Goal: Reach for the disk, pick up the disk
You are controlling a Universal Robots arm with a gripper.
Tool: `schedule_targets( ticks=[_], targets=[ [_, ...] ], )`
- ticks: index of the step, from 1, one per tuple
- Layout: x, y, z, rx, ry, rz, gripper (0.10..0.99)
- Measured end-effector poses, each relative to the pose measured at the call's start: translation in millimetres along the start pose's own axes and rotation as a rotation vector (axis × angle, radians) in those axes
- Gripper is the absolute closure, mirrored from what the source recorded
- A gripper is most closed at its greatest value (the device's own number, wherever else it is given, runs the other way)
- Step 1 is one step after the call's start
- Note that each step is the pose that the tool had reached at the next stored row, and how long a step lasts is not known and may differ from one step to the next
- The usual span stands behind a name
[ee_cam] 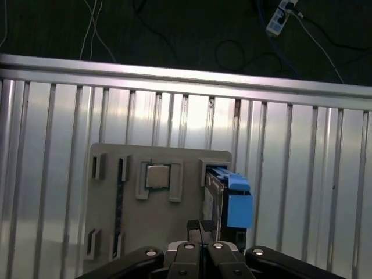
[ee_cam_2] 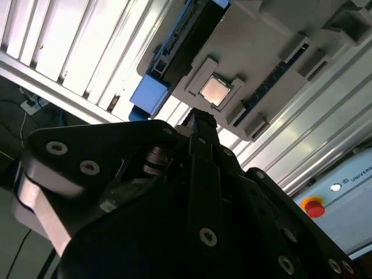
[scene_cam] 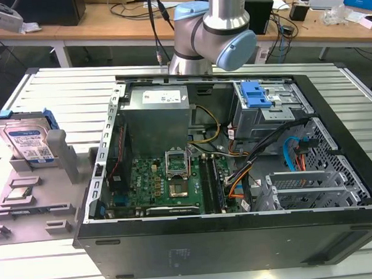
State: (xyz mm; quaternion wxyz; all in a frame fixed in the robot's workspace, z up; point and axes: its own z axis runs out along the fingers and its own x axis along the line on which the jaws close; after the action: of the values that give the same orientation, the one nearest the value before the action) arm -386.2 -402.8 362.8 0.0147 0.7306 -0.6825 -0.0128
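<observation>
The disk (scene_cam: 25,143) stands on edge in a slot of the grey fixture (scene_cam: 28,211), at the exterior view's left on the slatted metal table. It is silver with a blue-and-white label and blue side rails. Both wrist views show it edge-on, disk (ee_cam: 218,197) and disk (ee_cam_2: 180,49), with a blue rail end (ee_cam: 238,208) sticking out. My gripper (ee_cam: 200,225) hangs well above the fixture with its fingers together and nothing between them; the gripper (ee_cam_2: 200,119) points towards the fixture near the disk.
A small square processor chip (ee_cam: 157,176) lies in the fixture beside the disk. The open computer case (scene_cam: 237,174) with a blue latch (scene_cam: 255,94) fills the table's middle. The arm (scene_cam: 212,39) rises behind it. A red button (ee_cam_2: 314,207) sits on a box.
</observation>
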Motion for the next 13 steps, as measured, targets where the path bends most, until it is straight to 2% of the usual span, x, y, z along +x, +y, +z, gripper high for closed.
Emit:
schedule_targets(
  ticks=[6, 13],
  targets=[
    [0.0, 0.0, 0.9, 0.0, -0.002, 0.105, 0.98],
    [0.0, 0.0, 0.9, 0.0, -0.0006, 0.106, 0.973]
  ],
)
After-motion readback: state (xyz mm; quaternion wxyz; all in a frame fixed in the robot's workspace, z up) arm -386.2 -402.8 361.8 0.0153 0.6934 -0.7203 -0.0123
